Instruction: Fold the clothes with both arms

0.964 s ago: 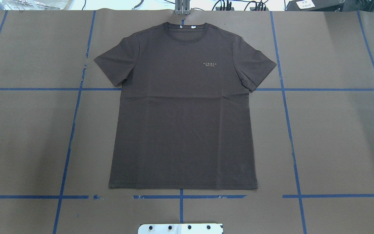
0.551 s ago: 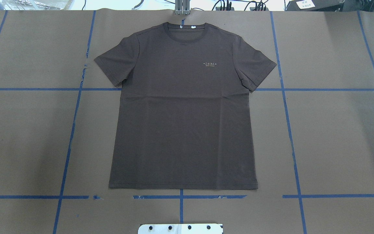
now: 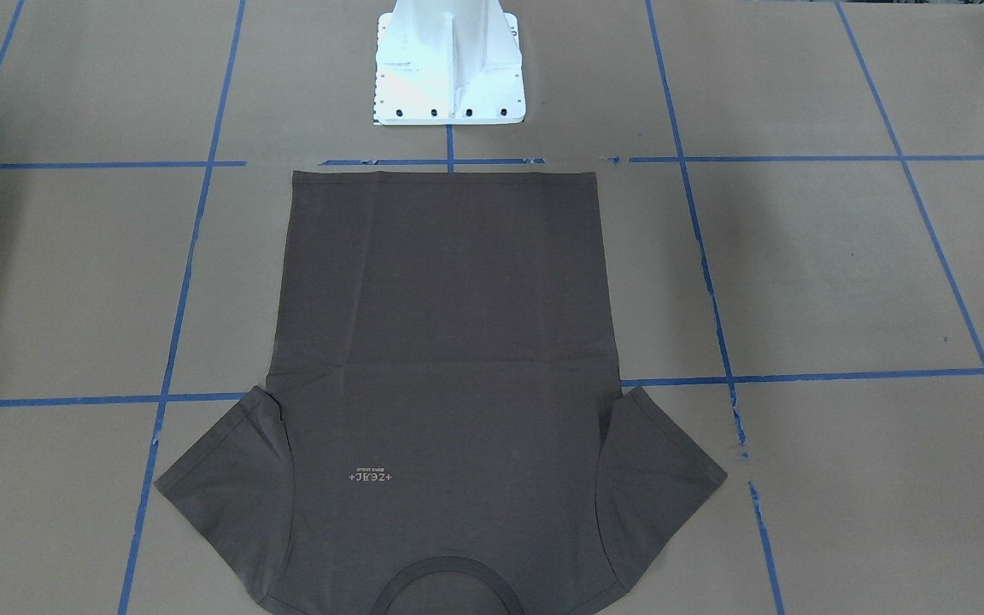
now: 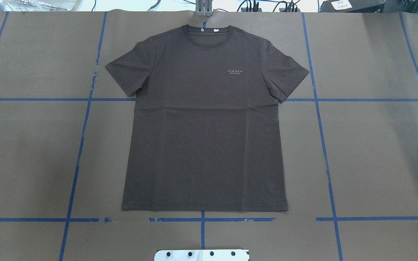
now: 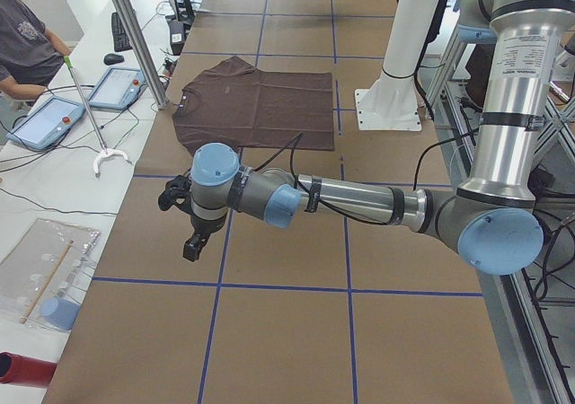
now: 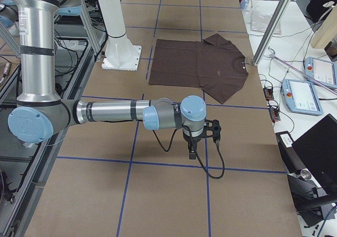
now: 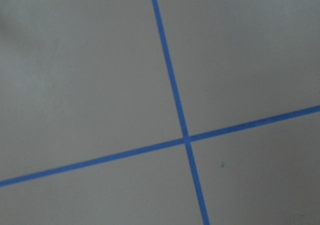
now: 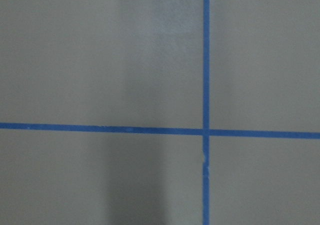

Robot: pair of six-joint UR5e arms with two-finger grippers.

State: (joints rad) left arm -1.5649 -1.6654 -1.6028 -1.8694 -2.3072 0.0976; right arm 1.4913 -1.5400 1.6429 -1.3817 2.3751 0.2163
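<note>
The dark brown-grey T-shirt point(image 4: 205, 127) lies flat and spread out on the brown paper table, collar at the far edge and hem toward the robot base. It also shows in the front-facing view point(image 3: 441, 342) and in both side views point(image 5: 260, 108) point(image 6: 200, 63). My left gripper point(image 5: 190, 250) hangs over bare table far to the shirt's left, fingers pointing down. My right gripper point(image 6: 192, 154) hangs over bare table far to the shirt's right. I cannot tell whether either is open or shut. Both wrist views show only paper and blue tape lines.
The white pedestal base point(image 3: 449, 68) stands just behind the shirt's hem. Blue tape lines point(image 4: 82, 127) grid the table. An operator point(image 5: 22, 45) sits beyond the far edge with tablets point(image 5: 45, 121) and a metal post point(image 5: 135, 36). Teach pendants point(image 6: 303, 95) lie there too.
</note>
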